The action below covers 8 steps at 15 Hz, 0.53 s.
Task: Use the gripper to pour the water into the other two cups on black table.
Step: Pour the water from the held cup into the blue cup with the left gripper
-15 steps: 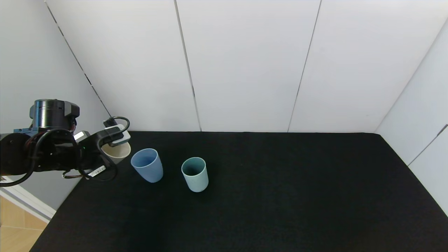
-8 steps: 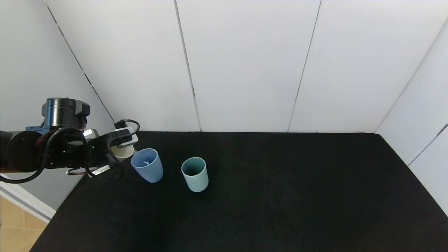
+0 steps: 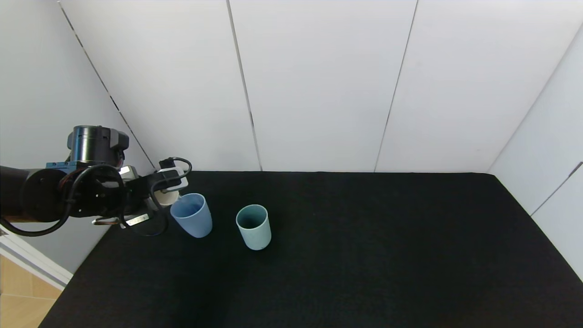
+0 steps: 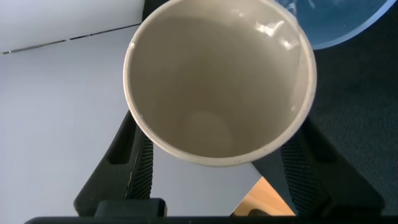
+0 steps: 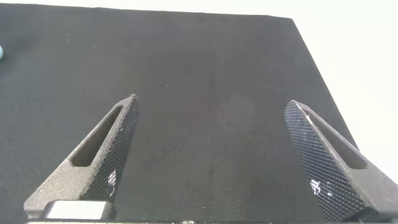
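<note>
My left gripper (image 3: 160, 198) is shut on the cream cup (image 3: 166, 197) and holds it tipped, its mouth at the rim of the light blue cup (image 3: 191, 214) on the black table (image 3: 364, 255). In the left wrist view the cream cup (image 4: 217, 81) fills the frame between the black fingers (image 4: 134, 165), with a glint of water (image 4: 273, 28) at its lip by the blue cup's rim (image 4: 339, 22). The teal-green cup (image 3: 253, 226) stands upright just right of the blue one. My right gripper (image 5: 214, 152) is open and empty over bare black table.
White wall panels (image 3: 319, 86) close in the table at the back and on both sides. The table's left edge (image 3: 86, 269) drops to a wooden floor (image 3: 18, 296).
My left arm has moved right, carrying the cream cup to the blue cup's rim and tipping it further; a thin stream showed half a second ago.
</note>
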Tool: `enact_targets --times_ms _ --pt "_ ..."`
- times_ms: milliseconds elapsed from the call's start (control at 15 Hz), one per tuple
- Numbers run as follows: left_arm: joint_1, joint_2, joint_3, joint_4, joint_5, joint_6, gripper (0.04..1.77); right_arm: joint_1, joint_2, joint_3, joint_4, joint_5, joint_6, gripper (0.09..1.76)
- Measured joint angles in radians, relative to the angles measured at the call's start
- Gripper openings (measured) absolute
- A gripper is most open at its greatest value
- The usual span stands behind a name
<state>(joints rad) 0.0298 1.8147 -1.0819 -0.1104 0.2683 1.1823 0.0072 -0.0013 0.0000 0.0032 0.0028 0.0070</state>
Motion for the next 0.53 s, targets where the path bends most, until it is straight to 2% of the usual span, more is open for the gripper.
enact_targets --times_ms 533 --pt "-0.006 -0.006 -0.001 -0.002 -0.002 -0.002 1.19 0.000 0.000 0.000 0.000 0.000 0.000 1.71"
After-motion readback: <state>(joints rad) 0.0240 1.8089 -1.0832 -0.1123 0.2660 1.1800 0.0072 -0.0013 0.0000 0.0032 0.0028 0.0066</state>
